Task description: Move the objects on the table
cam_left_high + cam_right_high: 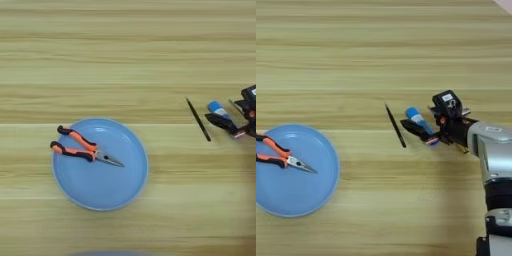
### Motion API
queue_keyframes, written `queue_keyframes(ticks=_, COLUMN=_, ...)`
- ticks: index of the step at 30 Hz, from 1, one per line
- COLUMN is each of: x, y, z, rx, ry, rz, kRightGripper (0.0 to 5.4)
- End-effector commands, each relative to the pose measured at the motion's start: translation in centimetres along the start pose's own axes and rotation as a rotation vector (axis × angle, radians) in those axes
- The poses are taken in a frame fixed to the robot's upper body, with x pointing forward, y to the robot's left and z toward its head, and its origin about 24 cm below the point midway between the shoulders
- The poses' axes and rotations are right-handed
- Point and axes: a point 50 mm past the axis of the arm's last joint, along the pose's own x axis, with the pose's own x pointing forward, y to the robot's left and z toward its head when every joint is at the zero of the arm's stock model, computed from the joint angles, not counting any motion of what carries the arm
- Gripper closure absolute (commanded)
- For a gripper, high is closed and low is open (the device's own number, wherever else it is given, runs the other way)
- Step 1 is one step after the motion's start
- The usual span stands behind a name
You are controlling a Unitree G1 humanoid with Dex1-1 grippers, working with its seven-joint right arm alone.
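The right gripper [425, 131] is straddling the blue glue stick [418, 120], fingers spread either side along its diagonal axis, not visibly clamping. The pliers [82, 148] are lying in the blue plate [131, 190], well left.

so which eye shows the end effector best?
Right eye view: the whole end effector, its fingers around the blue glue stick, plus the silver forearm. The left eye view cuts it off at the right edge, showing little past one black finger.
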Motion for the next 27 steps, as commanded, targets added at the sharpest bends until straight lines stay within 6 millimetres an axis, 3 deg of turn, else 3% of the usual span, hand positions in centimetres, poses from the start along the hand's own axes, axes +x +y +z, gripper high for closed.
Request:
queue_keyframes(ticks=1, x=-0.8, y=-1.9, z=3.5, rx=-0.097, ry=-0.085, rz=-0.083, kRightGripper=0.18)
queue_keyframes(ticks=27, x=0.6, y=-2.5, z=0.9, rx=-0.038, ry=-0.016, rz=-0.074, kRightGripper=2.72)
